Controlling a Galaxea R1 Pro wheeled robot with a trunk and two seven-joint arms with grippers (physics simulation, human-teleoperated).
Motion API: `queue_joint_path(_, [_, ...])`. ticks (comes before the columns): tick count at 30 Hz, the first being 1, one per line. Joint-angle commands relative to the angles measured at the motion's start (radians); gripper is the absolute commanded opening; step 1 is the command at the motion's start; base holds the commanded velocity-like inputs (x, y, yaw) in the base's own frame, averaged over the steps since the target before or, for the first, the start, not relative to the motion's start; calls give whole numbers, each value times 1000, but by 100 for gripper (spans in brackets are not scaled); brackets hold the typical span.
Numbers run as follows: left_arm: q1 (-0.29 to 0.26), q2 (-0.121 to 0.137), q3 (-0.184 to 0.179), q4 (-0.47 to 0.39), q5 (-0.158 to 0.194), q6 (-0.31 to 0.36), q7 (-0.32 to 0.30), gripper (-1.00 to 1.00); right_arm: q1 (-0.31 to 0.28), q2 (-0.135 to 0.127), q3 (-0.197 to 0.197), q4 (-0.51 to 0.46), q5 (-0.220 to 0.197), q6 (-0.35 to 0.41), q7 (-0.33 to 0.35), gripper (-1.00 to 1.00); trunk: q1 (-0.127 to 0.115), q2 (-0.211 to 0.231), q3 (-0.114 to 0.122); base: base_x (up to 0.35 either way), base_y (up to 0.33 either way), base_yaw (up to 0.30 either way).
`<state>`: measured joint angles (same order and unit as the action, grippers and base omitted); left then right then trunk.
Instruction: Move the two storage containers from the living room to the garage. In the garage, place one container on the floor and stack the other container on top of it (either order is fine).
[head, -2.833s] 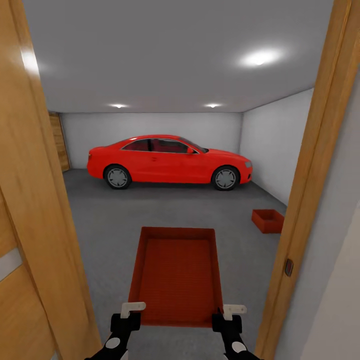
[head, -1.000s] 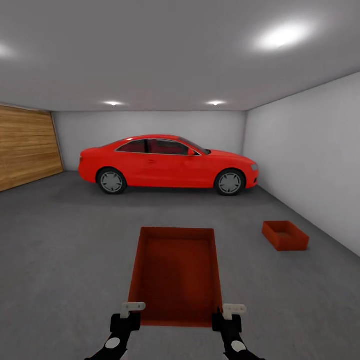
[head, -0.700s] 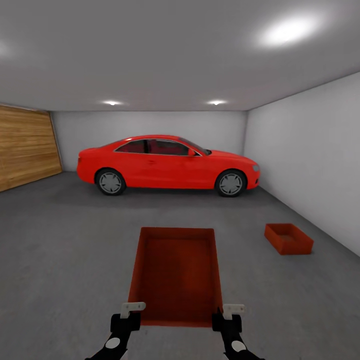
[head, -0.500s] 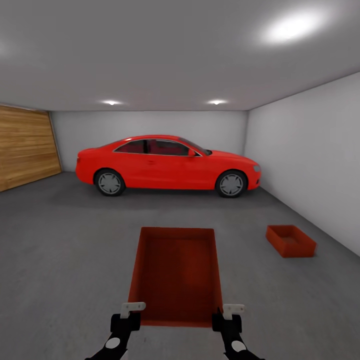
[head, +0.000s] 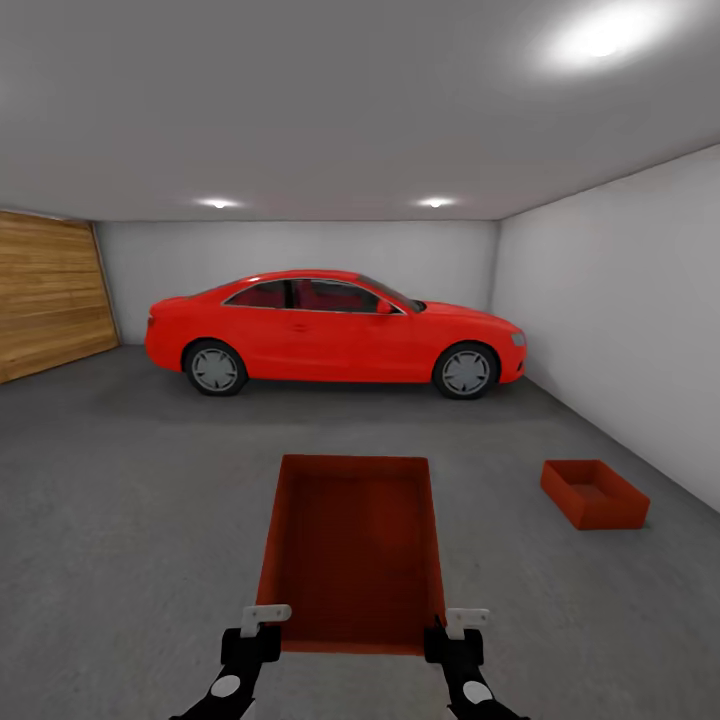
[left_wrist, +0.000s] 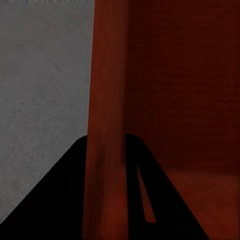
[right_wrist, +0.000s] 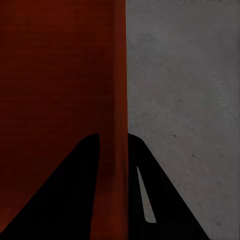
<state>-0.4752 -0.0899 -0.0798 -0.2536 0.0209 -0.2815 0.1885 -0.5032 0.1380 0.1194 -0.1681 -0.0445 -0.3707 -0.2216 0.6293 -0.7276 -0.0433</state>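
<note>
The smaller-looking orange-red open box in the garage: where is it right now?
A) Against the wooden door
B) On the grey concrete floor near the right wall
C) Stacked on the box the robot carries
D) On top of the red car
B: the orange-red open box sits alone on the grey concrete floor, close to the pale right wall.

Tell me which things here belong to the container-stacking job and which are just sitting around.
Part of the job:
carried storage container, held by the left gripper and right gripper
second storage container on the concrete floor

Just there:
red car
wooden door
ceiling lights
</note>
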Motion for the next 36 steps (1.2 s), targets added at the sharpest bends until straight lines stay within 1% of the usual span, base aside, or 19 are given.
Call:
queue_joint_path(1, [0, 1, 4, 3, 4, -1, 9, -100, -1, 0, -23, -50, 17, -33, 15, -100, 1, -1, -2, 321, 0, 0])
queue_joint_path(36, [0, 1, 5, 2, 4, -2, 9, -100, -1, 0, -23, -50, 15, -33, 15, -100, 1, -1, -2, 321, 0, 0])
